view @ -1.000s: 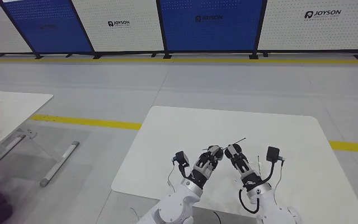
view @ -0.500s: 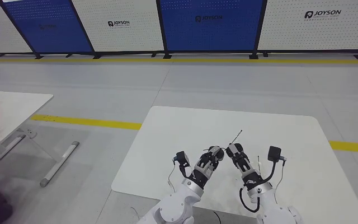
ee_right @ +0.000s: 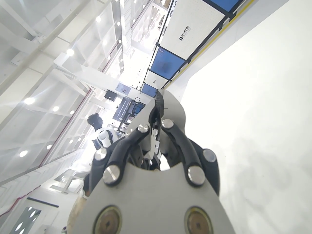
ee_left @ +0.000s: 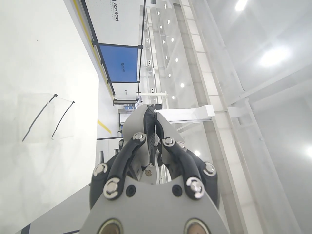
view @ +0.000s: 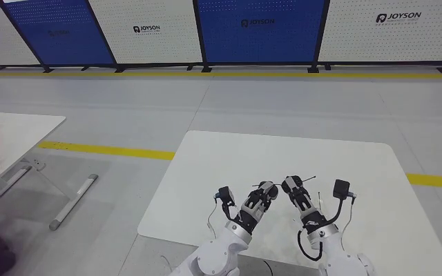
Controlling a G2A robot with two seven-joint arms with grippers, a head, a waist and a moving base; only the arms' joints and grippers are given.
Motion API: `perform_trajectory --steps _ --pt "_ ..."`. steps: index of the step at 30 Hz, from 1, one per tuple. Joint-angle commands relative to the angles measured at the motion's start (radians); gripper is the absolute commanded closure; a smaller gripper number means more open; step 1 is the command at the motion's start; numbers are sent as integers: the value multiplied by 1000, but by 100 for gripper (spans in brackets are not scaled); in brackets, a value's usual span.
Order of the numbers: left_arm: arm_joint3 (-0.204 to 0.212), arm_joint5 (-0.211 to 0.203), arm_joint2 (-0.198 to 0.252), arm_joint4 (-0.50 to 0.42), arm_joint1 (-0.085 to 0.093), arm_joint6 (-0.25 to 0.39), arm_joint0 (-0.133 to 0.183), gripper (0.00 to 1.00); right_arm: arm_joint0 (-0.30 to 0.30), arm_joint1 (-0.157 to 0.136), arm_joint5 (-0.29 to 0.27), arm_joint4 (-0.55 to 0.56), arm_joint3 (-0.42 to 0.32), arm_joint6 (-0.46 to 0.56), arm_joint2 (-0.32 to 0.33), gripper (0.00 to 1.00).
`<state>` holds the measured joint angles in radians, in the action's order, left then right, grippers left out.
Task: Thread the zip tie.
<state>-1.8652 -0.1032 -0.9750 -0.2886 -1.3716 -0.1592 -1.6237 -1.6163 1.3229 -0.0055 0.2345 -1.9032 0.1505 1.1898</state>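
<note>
Left gripper (ee_left: 153,115): my fingers are closed tight, pinching the zip tie (view: 308,178) edge-on. Right gripper (ee_right: 158,102): also closed on it, with the tail projecting right. Both tips are close together over the near part of the table (view: 276,148). Two spare ties (ee_left: 39,119) lie side by side on it.

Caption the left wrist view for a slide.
Left gripper shut on a thin zip tie, two spare zip ties lying on the white table beyond.

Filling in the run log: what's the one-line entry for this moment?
left end effector: shut on zip tie | right end effector: shut on zip tie | two spare ties on table
</note>
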Motion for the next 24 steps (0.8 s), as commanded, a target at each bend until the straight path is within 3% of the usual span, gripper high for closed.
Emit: perform_trajectory --steps 1,5,7,12,24 --pt "1 0 0 2 0 -2 0 100 0 0 -2 -2 1 -1 0 100" --pt "2 -1 -1 5 0 -8 1 100 0 0 0 -3 2 -2 0 100" --pt "2 -1 -1 5 -1 -10 2 100 -1 0 2 -4 2 -1 0 86" --pt "2 2 1 8 -1 -12 4 100 -1 -1 5 -4 1 1 2 71" --pt "9 6 1 28 -3 -44 7 100 -17 -4 -6 15 -9 -9 6 74"
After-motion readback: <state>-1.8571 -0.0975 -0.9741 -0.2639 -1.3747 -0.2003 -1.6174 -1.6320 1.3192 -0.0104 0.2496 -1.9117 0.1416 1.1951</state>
